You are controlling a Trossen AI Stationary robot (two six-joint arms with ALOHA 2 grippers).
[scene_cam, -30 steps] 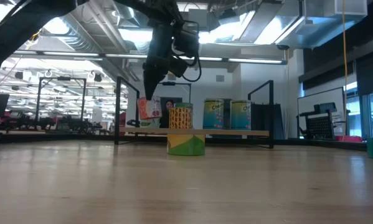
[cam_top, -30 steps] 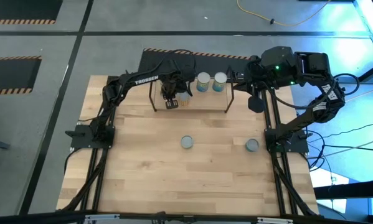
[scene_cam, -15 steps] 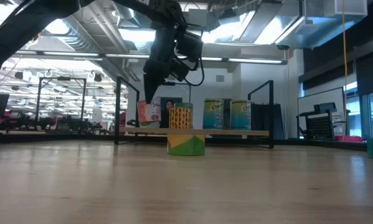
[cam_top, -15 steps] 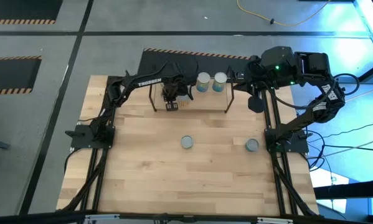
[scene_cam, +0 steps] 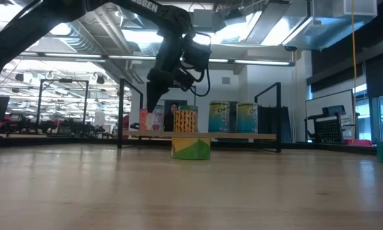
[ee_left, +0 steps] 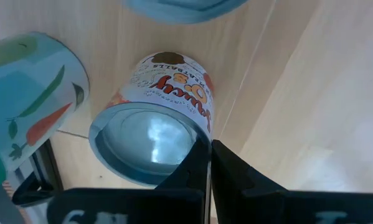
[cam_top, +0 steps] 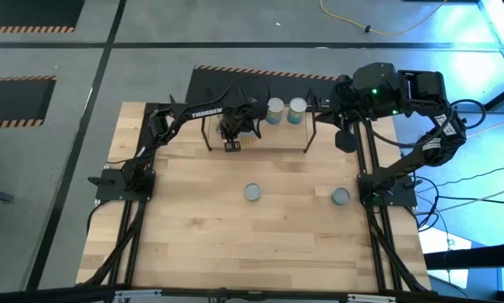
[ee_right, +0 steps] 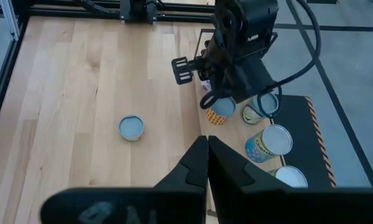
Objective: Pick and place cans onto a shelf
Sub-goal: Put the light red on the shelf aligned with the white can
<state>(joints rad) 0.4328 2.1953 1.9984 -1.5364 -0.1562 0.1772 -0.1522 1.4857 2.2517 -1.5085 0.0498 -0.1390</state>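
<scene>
We had our left gripper (cam_top: 232,139) over the shelf (cam_top: 277,135), lowering an orange-labelled can (scene_cam: 151,119) onto its left end; whether its fingers were clamped we could not tell. Next, we judged, release and lift clear. Our right gripper (ee_right: 207,163) waited closed.

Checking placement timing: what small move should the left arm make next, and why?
Probably open the left gripper and let go. The can it grips looks level with the other cans standing on the shelf, its base seemingly at the board, so it appears ready for release.
</scene>
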